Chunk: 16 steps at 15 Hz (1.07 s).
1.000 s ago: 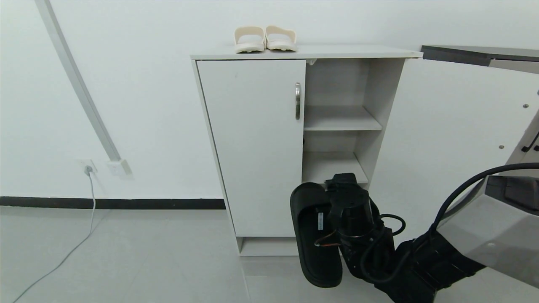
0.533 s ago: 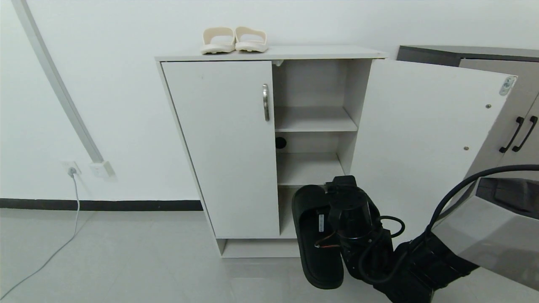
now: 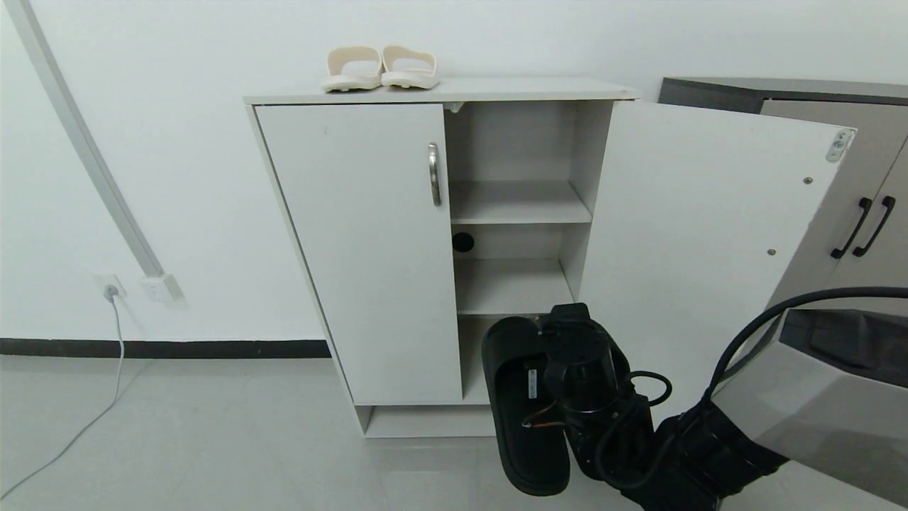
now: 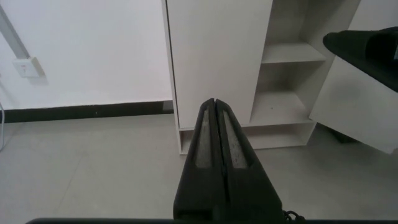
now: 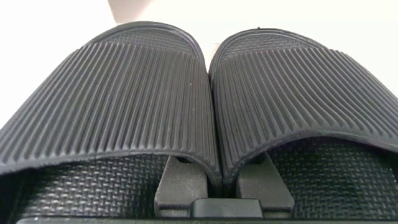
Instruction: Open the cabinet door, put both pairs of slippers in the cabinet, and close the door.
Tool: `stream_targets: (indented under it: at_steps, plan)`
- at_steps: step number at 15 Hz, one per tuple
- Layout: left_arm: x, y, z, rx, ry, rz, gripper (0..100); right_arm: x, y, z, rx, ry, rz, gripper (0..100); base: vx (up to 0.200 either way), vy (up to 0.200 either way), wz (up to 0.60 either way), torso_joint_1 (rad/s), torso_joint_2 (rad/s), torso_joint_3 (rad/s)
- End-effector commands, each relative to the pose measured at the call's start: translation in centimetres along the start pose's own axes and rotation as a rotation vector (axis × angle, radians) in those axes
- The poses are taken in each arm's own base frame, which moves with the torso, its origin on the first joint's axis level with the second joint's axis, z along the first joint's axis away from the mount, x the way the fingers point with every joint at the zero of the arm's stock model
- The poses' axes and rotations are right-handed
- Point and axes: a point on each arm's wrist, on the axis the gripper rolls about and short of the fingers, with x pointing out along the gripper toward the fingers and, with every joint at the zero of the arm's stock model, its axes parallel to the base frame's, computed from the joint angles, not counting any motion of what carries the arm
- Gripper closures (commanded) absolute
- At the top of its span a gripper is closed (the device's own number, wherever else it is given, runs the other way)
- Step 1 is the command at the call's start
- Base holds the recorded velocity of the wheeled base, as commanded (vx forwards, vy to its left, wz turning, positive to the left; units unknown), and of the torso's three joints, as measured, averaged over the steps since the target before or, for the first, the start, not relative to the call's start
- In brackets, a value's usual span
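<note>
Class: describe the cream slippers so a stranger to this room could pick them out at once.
Find the white cabinet against the wall. On its top, above the closed door, sit the cream slippers side by side. The black pair, by contrast, hangs low in the right end effector.

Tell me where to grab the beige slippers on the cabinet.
Pinch the adjoining inner strap edges of the beige slippers, one finger under each strap, coming from the front. They lie side by side, touching, near the front edge of the cabinet top, arches open toward the robot, so probably one pinch lifts both.
</note>
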Motion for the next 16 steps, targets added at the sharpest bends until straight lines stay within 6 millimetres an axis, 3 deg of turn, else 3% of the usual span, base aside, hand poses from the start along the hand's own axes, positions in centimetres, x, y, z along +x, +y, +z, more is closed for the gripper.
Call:
stream_targets:
  at_steps: [1,16]
  plan:
    - [0.0,0.0,0.0,0.0,0.002,0.0,100,0.4,0.2,-0.6,-0.008,0.008,-0.003,100,0.0,0.0,0.0,0.0,0.0,0.0]
    - [0.0,0.0,0.0,0.002,0.002,0.0,100,2.2,1.5,-1.9,-0.012,0.024,0.031,100,0.0,0.0,0.0,0.001,0.0,-0.016]
